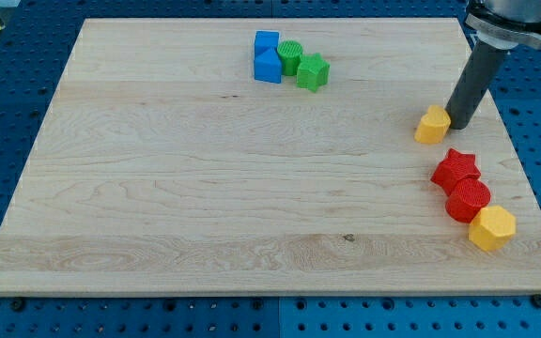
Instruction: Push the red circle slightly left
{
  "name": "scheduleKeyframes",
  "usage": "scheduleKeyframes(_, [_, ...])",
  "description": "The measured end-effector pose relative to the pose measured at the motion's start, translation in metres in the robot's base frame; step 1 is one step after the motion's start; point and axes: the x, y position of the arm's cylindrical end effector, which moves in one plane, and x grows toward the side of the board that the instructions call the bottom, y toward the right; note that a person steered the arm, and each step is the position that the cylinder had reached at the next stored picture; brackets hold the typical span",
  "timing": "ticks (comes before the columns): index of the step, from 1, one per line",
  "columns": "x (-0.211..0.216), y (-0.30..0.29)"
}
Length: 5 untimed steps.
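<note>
The red circle (468, 200) lies near the view's right edge, low on the wooden board (205, 188). It touches a red star (455, 169) above it and a yellow hexagon (492, 228) below and to its right. My tip (459, 123) is at the upper right, just right of a small yellow block (432, 125) and touching or nearly touching it. The tip stands well above the red circle, with the red star between them.
At the top centre a cluster holds two blue blocks (268, 56), a green circle (290, 56) and a green star (313, 71). The board's right edge runs close to the red and yellow blocks. A blue perforated table surrounds the board.
</note>
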Motion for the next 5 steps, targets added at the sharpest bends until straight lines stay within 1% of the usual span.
scheduleKeyframes(1, [0.0, 0.0])
scheduleKeyframes(2, [0.009, 0.007])
scheduleKeyframes(4, [0.074, 0.02])
scheduleKeyframes(5, [0.096, 0.02])
